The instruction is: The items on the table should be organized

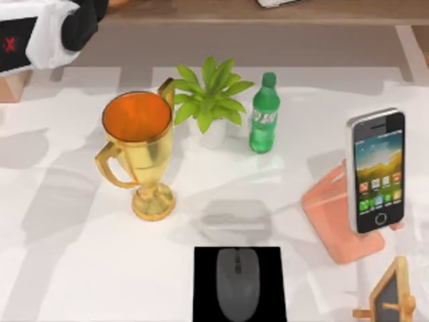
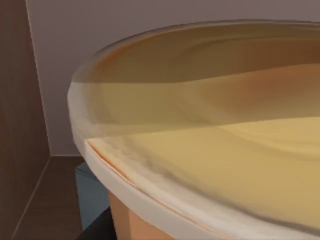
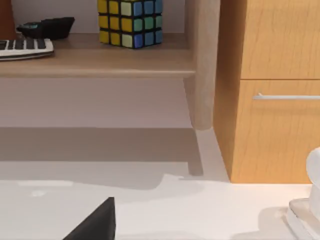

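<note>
The left arm (image 1: 47, 30) was up at the far left corner, by the wooden shelf (image 1: 268, 13). Its wrist view looked close onto the peach cup (image 2: 210, 150) and its cream lid, so the cup sat right at that gripper; whether the fingers were clamped on it I couldn't tell. The mouse (image 1: 237, 282) lay on its black pad (image 1: 204, 268) at the near edge of the table (image 1: 80, 268), the smartphone (image 1: 377, 171) propped at the right.

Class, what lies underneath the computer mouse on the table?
A black square mat lies under the mouse, resting on the white table. The mat's middle is hidden by the mouse.
</note>
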